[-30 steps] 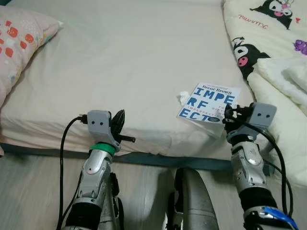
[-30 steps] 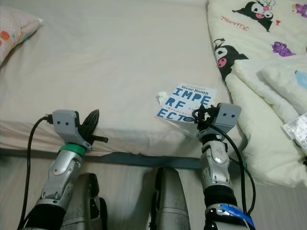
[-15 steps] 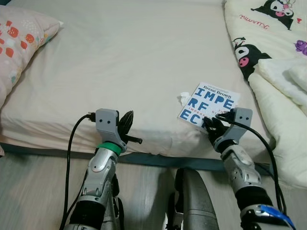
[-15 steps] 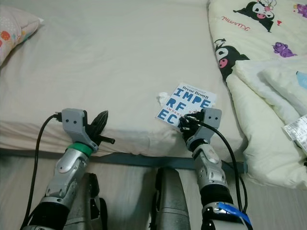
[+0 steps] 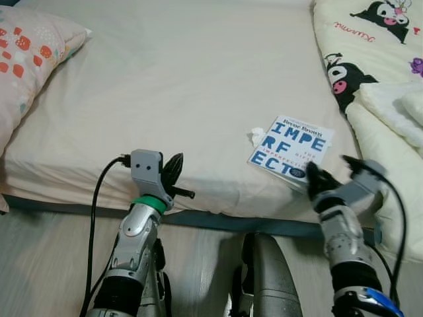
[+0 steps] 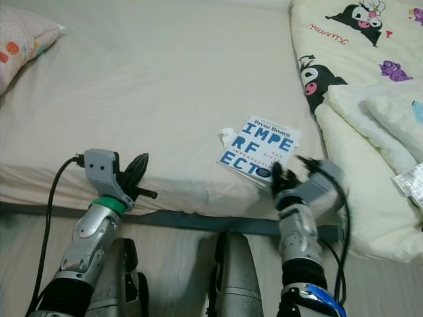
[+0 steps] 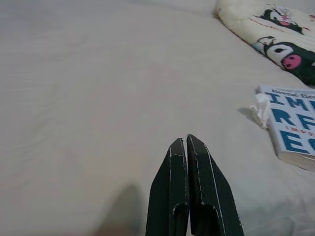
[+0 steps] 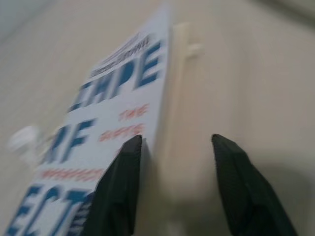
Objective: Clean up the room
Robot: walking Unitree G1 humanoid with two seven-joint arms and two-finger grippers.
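A white book [image 5: 291,148] with big blue letters lies flat on the cream bed sheet [image 5: 185,79], close to the bed's front edge. A small crumpled white tissue [image 5: 254,135] touches its left side. My right gripper [image 5: 328,170] is open at the book's near right corner. In the right wrist view one finger [image 8: 123,182] lies over the cover [image 8: 103,137] and the other finger [image 8: 241,187] over the sheet beside it, with the book's edge between them. My left gripper [image 5: 175,165] is shut and holds nothing, hovering over the bed's front edge to the left, well apart from the book [image 7: 295,128].
A pink pillow [image 5: 26,59] with red patterns lies at the bed's far left. A cream comforter [image 5: 370,39] with cartoon figures is heaped along the right side. Below the mattress edge [image 5: 218,221] are pale floor and my own legs.
My right gripper swung from over the book's near edge out to its near right corner and now shows open fingers. The left arm has barely shifted.
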